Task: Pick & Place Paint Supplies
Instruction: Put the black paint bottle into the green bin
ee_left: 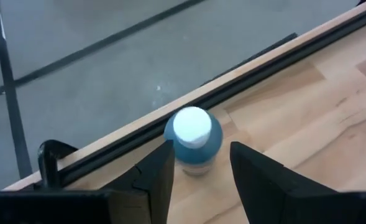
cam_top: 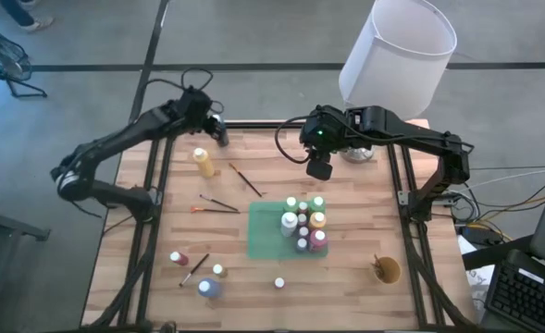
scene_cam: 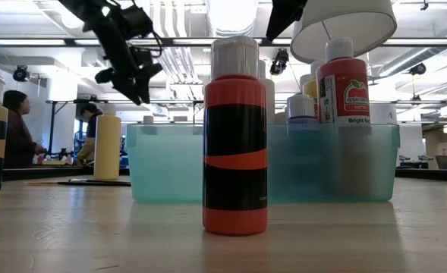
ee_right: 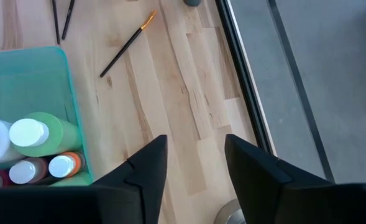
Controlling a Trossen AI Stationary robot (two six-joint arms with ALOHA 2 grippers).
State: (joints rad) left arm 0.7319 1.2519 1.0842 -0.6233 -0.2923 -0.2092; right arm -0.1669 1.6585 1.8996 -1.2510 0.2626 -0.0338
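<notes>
A blue paint bottle (ee_left: 195, 149) with a white cap stands upright on the wood by the table's far edge. My left gripper (ee_left: 200, 148) hangs open above it at the far left (cam_top: 222, 134), one finger on either side of it in the left wrist view, not touching. A yellow bottle (cam_top: 203, 162) stands just nearer. My right gripper (cam_top: 320, 170) hovers open and bare (ee_right: 195, 140) beyond the far end of the green tray (cam_top: 263, 242), which holds several bottles (cam_top: 303, 227). Thin brushes (cam_top: 245, 179) (cam_top: 218, 203) lie flat left of the tray.
More bottles (cam_top: 177, 258) (cam_top: 209, 288) and a brush (cam_top: 195, 268) sit at the near left, and a lone bottle (cam_top: 278, 282) near the front. A tan cup (cam_top: 386, 269) stands near right. A white lampshade (cam_top: 397, 51) rises over the far right. A black rail (ee_left: 170, 115) runs along the far edge.
</notes>
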